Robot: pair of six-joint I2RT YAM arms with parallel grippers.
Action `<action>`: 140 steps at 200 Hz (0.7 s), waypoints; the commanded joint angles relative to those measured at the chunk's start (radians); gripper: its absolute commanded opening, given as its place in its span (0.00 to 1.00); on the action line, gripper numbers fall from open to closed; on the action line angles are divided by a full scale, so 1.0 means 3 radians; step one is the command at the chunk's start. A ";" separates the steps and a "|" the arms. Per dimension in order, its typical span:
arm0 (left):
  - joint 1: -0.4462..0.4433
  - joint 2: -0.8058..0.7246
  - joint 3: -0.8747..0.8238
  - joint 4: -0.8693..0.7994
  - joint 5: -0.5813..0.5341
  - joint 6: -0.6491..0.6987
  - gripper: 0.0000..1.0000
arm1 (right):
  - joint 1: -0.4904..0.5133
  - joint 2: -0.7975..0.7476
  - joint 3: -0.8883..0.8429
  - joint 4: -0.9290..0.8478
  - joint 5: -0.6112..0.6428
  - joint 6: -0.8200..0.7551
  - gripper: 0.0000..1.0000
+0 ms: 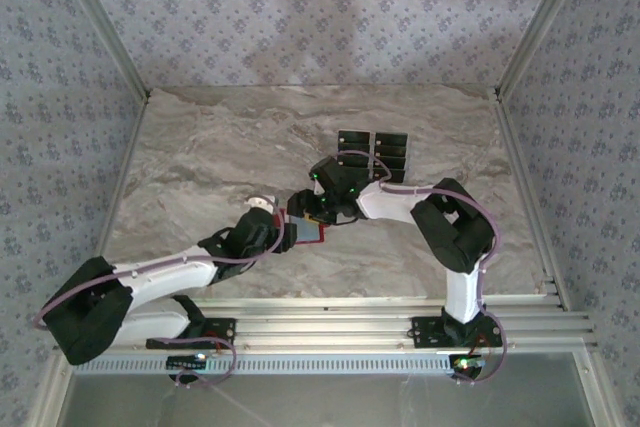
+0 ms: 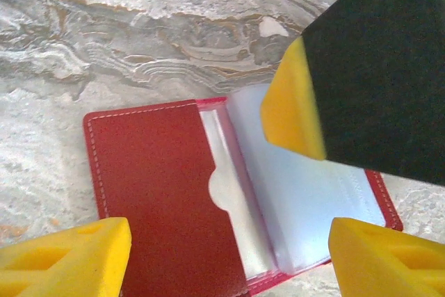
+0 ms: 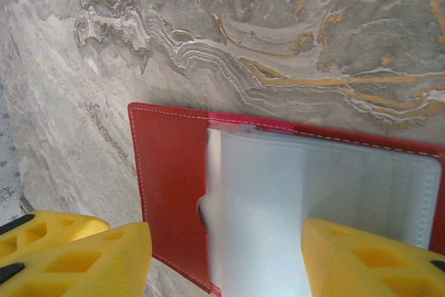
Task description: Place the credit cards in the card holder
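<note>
The card holder (image 2: 160, 193) is lying open on the desk (image 2: 139, 46); left jaws are hanging released above it; right jaws, also released, are straddling its pockets; credit cards (image 1: 388, 152) are resting nearby.

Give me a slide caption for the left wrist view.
Open red card holder on marble tabletop, pale pockets exposed, left claw open above.

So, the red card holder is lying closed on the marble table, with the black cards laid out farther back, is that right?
Not quite: the card holder lies open, pale pockets showing in the left wrist view. It is on the marble table, black cards farther back.
</note>
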 commanded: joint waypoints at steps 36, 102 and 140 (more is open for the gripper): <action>0.0115 -0.0115 -0.0112 -0.0167 -0.0125 -0.0112 0.76 | 0.0059 0.0157 0.0184 -0.0146 -0.0020 0.0026 0.61; 0.0145 0.0101 -0.0043 0.0042 0.0116 -0.0016 0.77 | 0.0143 0.0290 0.0386 -0.0173 -0.0030 0.0031 0.61; 0.0145 0.0182 -0.0028 0.0156 0.0227 0.0020 0.77 | 0.0169 0.0331 0.0450 -0.0188 -0.0040 0.0027 0.61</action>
